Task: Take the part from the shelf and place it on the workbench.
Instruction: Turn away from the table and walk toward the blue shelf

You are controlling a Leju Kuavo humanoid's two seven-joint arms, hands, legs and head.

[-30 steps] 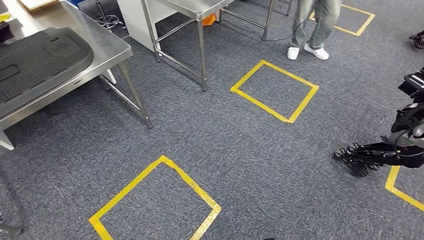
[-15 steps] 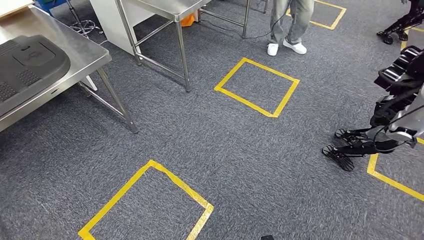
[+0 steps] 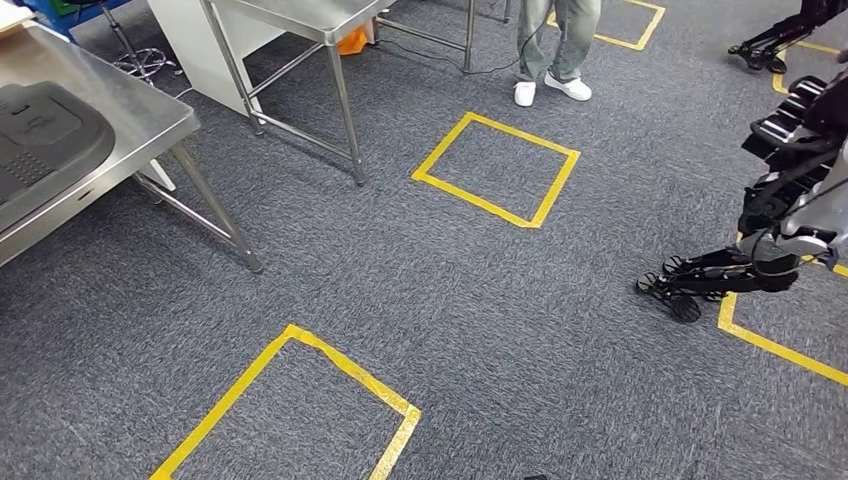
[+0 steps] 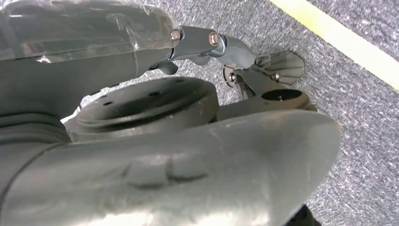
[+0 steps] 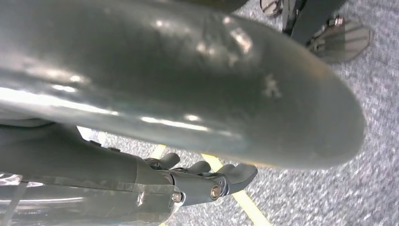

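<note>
Part sits at table edge; robot hands look open, holding nothing; turning could clip table leg.

- Carpet: speckled grey-blue, all over the floor.
- Tape squares: bright yellow outlines on the carpet; a yellow strip also runs past the left hand.
- Bench: shiny silver steel.
- Part on the bench: matt dark grey, with ribbed patches.
- Left hand: grey thumb, silvery screws, darker fingers.
- Right hand: dark grey fingers.
- Person: pale grey-green trousers, white shoes.
- Other robot, far from both hands: black.
</note>
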